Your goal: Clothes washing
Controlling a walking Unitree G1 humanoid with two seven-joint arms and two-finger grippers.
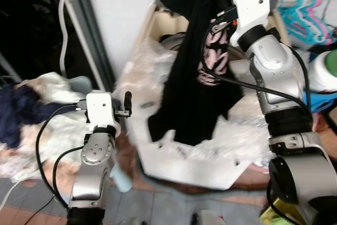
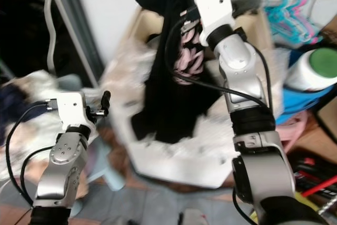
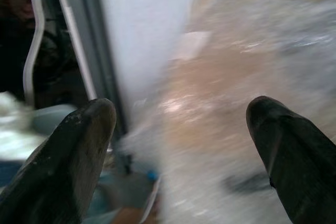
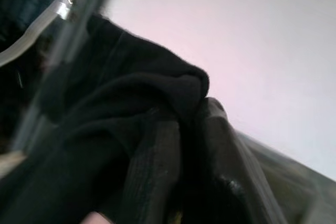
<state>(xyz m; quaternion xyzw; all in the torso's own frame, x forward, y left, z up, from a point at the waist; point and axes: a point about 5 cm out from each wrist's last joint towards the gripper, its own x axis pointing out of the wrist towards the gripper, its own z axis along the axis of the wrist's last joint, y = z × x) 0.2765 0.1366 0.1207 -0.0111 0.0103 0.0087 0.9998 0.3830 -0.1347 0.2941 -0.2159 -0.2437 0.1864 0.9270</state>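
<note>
1. Two silver arms reach toward the cream-coloured, plastic-wrapped washing machine [image 1: 184, 162] in the left eye view. The right gripper [image 1: 218, 22] is raised above the machine's tub, pinching the limp black cloth garment [image 1: 192, 93], which hangs in long soft folds down over the machine. A pink printed pattern [image 1: 215, 59] shows on the garment. The left gripper [image 1: 126, 106] hovers just left of the machine, holding nothing.
2. In the right eye view, a white bottle with a green round cap [image 2: 316, 69] stands right of the machine, with pastel plastic hangers [image 2: 287, 17] behind it.
3. In the left wrist view, the blunt black fingers [image 3: 79, 150] are spread wide apart, with crinkled clear plastic wrap [image 3: 241, 108] on the machine beyond them.
4. In the right wrist view, the fingers [image 4: 152, 177] are pressed together on the bunched, matte black garment [image 4: 131, 108], before a pale wall [image 4: 252, 40].
</note>
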